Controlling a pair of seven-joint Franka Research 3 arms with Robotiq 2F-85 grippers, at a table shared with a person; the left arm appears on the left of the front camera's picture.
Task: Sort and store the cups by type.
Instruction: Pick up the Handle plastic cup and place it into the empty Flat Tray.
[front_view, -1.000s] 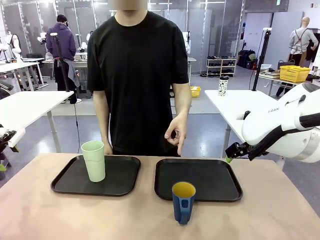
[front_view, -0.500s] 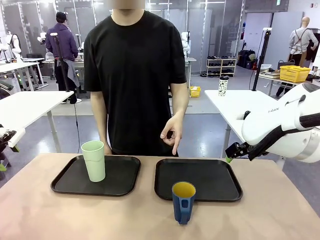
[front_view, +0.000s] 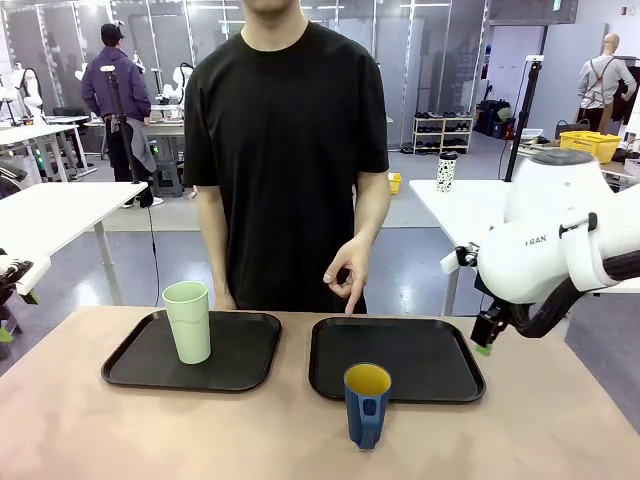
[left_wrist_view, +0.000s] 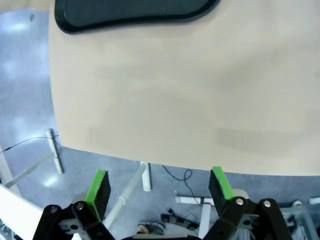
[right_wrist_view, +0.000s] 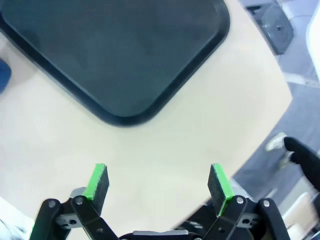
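Leftmost, the left pincer (left_wrist_view: 159, 182) hangs wide and empty over the tabletop's (front_view: 80, 430) edge, with a corner of the left tray (front_view: 130, 372) ahead of it. On that tray the pale green tumbler (front_view: 187, 320) stands upright, so it looks already stored. Nearer the middle, the dark blue mug (front_view: 367, 405) stands upright on the bare tabletop, just in front of the near rim of the right tray (front_view: 440, 385), its handle turned toward the robot; whether it touches the rim I cannot tell. Behind that tray the person's hand (front_view: 348, 275) points downward near the far rim. Farthest right, the right pincer (right_wrist_view: 157, 180) is wide and empty above the tabletop beside the tray's corner.

The step in hand is probably moving the mug onto the bare right tray. To do it well, the right pincer should close across the mug's wall or rim rather than the handle, lift it clear of the tray's raised rim, and set it down flat, well apart from the pointing hand.

Count: two cups, two trays, two pincers, one pointing hand.
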